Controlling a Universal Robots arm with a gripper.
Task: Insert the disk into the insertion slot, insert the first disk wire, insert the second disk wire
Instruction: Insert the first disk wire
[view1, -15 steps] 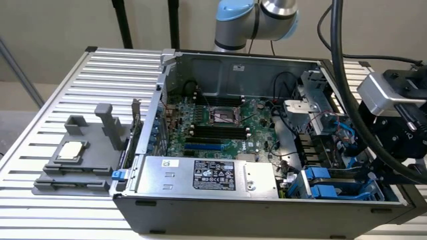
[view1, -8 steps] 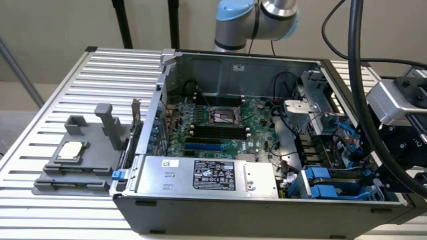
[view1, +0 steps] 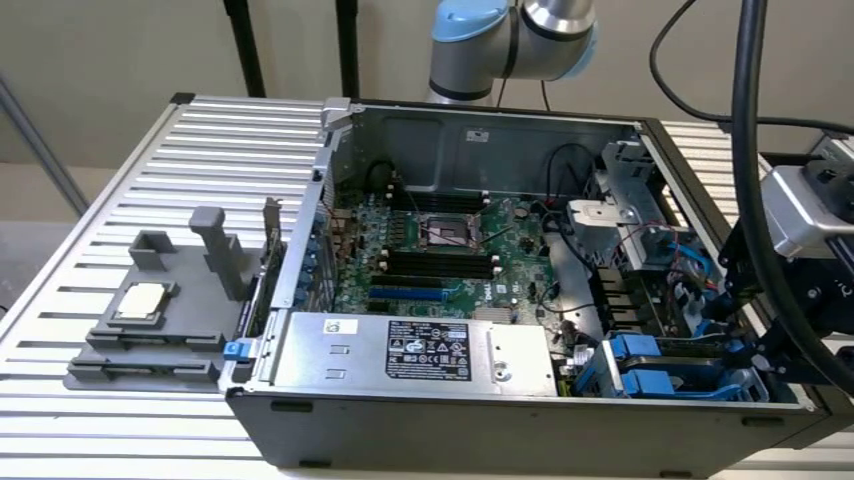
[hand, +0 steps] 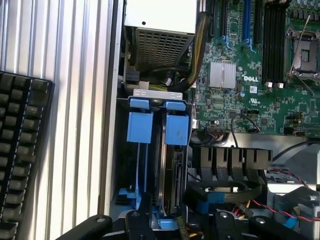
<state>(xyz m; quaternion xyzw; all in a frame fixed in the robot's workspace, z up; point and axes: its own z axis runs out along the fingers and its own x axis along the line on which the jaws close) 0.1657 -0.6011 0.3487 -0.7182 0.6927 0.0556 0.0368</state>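
While poised over the computer case (view1: 534, 432), hand (hand: 177, 227) spread wide, empty | blue-framed disk (hand: 172, 167) edge-on in insertion slot (hand: 150, 165).

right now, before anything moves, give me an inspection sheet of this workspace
surface: ribbed metal table carrying the open computer case
job's things: disk on edge in the insertion slot, blue caddy tab showing
clutter: grey moulded tray with a chip; keyboard
grippers: gripper open, over the drive bay, holding nothing
cables: black cables hang beside the arm; red wires inside the case
surroundings: beige wall
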